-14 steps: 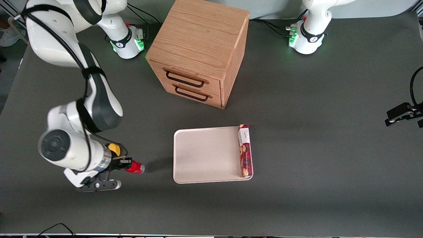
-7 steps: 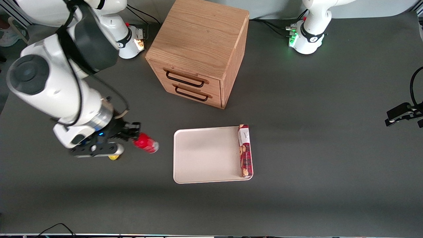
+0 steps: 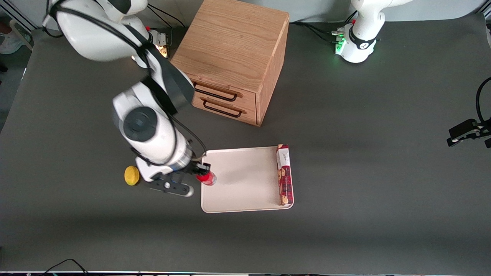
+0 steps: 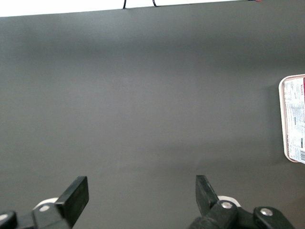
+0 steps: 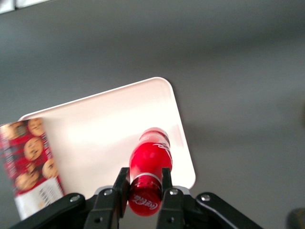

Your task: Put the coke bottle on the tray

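Surface [image 3: 364,153]: a dark grey mat that carries everything in the scene.
Wooden drawer cabinet [image 3: 230,57]: a light oak box with two drawers, each with a dark wire handle, standing farther from the front camera than the tray.
Right arm [image 3: 149,134]: white with dark joints, reaching down over the edge of the tray that lies toward the working arm's end of the surface.
Tray [image 3: 241,180]: flat, cream-white, rounded corners and a low rim, lying in front of the cabinet's drawers.
Biscuit box [image 3: 284,174]: long and red, printed with biscuits, lying on the tray along the edge toward the parked arm's end.
Gripper [image 5: 144,183]: hanging over the tray's edge, just beside the corner nearest the working arm.
Fingers [image 5: 121,183]: black, pinching the coke bottle from both sides near its capped end.
Coke bottle [image 3: 207,178]: small and red, held tilted in the gripper above the tray's rim; it seems to be off the tray, though the views do not settle whether it touches.
Yellow fruit [image 3: 131,175]: small and round, lying on the surface beside the gripper, toward the working arm's end.
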